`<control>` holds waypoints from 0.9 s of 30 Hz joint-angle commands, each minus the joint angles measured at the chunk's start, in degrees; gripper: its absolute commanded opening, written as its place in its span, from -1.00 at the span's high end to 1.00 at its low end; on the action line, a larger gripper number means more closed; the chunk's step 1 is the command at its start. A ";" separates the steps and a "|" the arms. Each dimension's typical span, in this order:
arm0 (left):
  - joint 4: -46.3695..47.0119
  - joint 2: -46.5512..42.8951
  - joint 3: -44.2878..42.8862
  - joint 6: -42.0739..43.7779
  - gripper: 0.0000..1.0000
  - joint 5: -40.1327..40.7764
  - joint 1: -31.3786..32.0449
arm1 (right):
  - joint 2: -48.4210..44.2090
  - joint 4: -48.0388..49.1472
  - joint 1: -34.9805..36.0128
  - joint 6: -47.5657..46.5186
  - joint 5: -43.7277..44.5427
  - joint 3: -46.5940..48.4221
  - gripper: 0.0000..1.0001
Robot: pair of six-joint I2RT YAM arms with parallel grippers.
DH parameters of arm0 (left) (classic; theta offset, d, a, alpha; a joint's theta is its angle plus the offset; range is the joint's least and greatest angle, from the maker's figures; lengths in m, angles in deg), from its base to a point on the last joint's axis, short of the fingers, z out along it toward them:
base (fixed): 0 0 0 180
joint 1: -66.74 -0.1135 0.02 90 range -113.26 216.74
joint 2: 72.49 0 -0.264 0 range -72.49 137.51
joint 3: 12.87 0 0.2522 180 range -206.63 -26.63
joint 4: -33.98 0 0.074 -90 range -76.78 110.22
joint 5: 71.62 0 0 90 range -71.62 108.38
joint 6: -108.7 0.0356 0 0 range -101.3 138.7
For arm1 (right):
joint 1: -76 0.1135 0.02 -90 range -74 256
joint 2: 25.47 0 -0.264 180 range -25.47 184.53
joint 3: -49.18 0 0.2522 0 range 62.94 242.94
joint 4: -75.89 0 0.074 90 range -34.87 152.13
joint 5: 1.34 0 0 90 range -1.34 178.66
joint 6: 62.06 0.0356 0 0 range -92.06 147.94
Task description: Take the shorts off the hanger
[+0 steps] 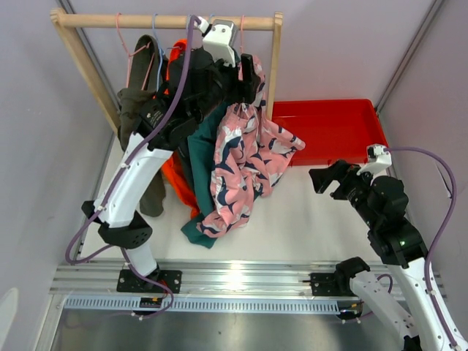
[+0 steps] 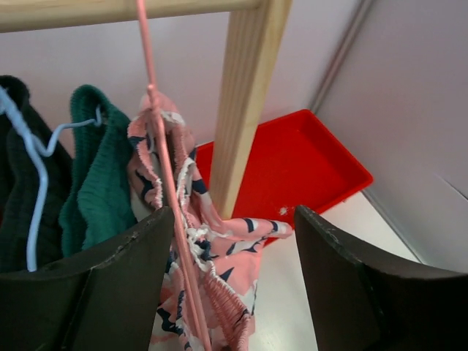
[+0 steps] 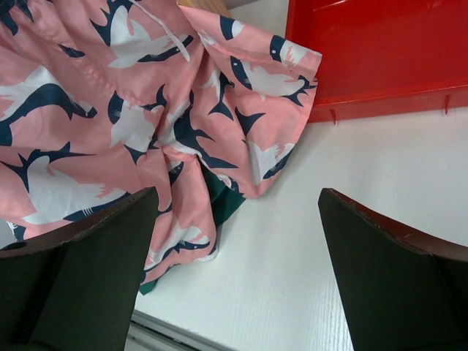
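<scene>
Closest to the lens, the two dark fingers of my left claw point(image 2: 234, 219) stand wide apart, gripping nothing, with a post of the wooden rack point(image 1: 168, 21) rising beyond the gap. Below it spreads the white tabletop point(image 1: 307, 219), and a red tray point(image 1: 329, 128) sits just beside that post. Several pairs hang bunched on the rail. The pink shorts point(image 1: 241, 157), printed with navy and white sharks, are nearest the post, their legs reaching down to the tabletop over the teal pair point(image 1: 201, 153). Their waistband is gathered and crumpled on a thin pink hanger point(image 2: 161, 146), whose wire runs down between my left fingers. I judge this is the reach for the pink pair. Next I must close on elastic fabric, not wire, then drag it off the hanger. The right claw point(image 3: 238, 201) hangs open too, low by the hem, holding nothing.
</scene>
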 commanded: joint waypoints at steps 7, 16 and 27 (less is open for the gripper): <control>0.12 1.53 0.78 4.87 -0.51 12.98 1.57 | -0.34 -0.52 0.21 -1.66 -0.09 3.25 -0.99; 0.30 4.25 3.15 3.47 -0.28 11.68 0.08 | -0.78 -1.05 0.21 -1.66 0.26 3.34 -0.99; 2.32 3.38 3.34 3.46 1.00 11.67 -1.59 | -1.22 -1.22 0.21 -1.92 0.43 2.55 -0.99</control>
